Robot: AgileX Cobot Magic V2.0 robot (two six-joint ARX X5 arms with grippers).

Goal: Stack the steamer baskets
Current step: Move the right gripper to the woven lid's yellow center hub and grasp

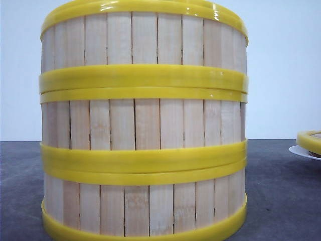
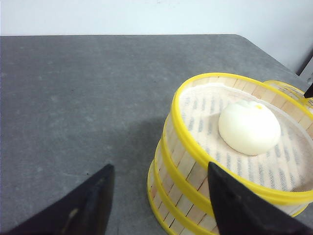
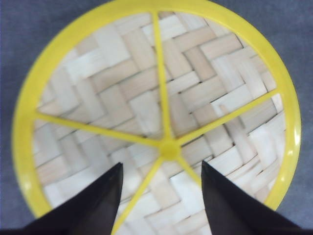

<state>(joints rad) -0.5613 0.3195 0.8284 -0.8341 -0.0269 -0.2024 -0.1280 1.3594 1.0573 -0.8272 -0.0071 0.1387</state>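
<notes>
A stack of three steamer baskets (image 1: 143, 125) fills the front view, with pale slat walls and yellow rims. From the left wrist view, the top basket (image 2: 195, 147) holds a white bun (image 2: 249, 127). My left gripper (image 2: 160, 165) is open, one finger over the table and the other over the stack's near wall, gripping nothing. My right gripper (image 3: 161, 163) is open just above a round yellow-rimmed woven piece (image 3: 122, 83) with yellow spokes. Its fingers straddle a spoke near the hub and hold nothing. Neither gripper shows in the front view.
A white plate (image 1: 301, 151) at the far right carries a yellow-rimmed piece (image 1: 310, 140). A further yellow rim (image 2: 288, 90) peeks from behind the stack. The dark grey table (image 2: 73, 98) ends at a pale wall.
</notes>
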